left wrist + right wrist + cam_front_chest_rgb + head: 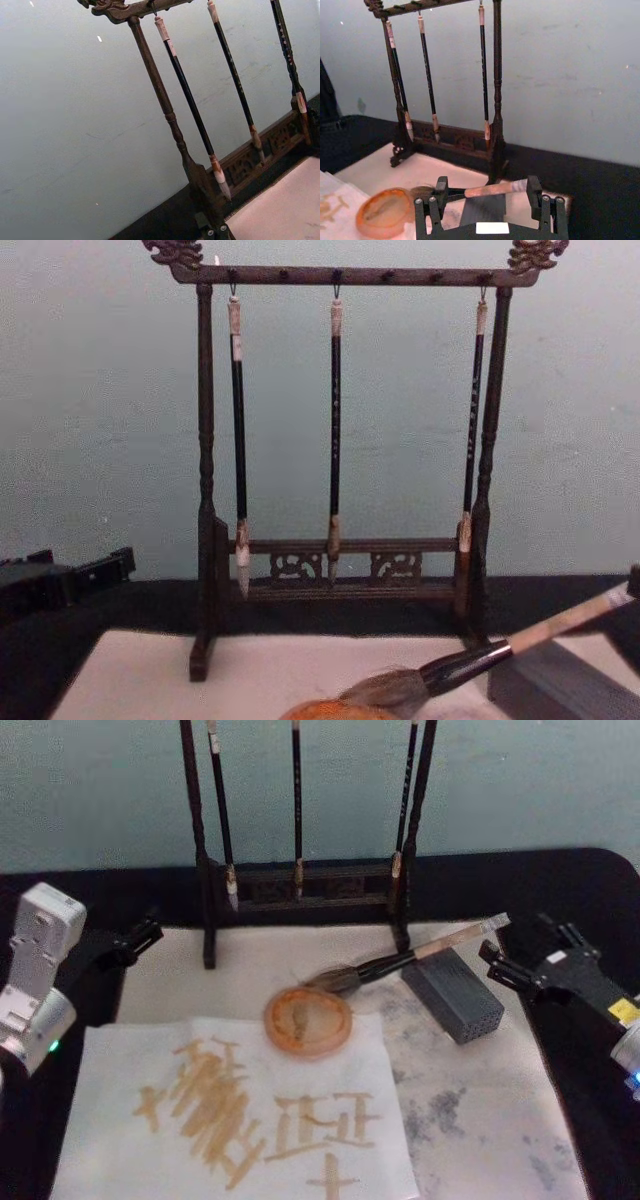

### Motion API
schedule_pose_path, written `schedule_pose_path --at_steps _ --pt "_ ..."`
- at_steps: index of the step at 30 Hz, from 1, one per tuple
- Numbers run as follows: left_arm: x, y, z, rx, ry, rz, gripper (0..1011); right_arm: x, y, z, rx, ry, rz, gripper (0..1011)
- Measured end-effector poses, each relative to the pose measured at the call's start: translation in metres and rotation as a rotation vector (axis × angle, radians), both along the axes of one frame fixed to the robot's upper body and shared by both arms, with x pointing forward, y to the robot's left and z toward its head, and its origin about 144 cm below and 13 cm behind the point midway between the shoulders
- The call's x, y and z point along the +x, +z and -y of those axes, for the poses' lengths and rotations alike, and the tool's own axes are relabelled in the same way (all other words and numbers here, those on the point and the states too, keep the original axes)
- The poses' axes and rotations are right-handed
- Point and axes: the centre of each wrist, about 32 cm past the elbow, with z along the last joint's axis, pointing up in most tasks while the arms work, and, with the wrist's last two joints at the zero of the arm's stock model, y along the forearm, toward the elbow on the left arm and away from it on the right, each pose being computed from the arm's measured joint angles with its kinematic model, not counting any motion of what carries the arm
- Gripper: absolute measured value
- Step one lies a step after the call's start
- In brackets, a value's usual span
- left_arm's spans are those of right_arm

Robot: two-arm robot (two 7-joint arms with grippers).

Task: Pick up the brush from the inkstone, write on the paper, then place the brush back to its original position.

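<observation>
Our right end effector [487,186], spread open, hangs near the brush [400,962] handle; we judge an off-centre close could roll it off the grey block [455,995], our left end effector [130,942] parked aside.

The left gripper [133,942] sits out left, while the right gripper [518,952] reaches inward, jaws spread wide.

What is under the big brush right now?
The brush lies tilted: its handle rests on the grey inkstone block, and its bristles reach the rim of the orange dish. Whether they touch it is hidden.
</observation>
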Motion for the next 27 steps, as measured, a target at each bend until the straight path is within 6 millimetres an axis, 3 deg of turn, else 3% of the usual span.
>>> schedule_pose_path --at_steps 13,27 --pt "0.000 0.000 0.000 0.000 0.000 0.000 1002 0.001 -0.015 0.013 0.239 0.042 -0.138 1006" --pt "0.000 0.000 0.000 0.000 0.000 0.000 1002 0.015 -0.032 0.025 0.520 0.036 -0.339 1006"
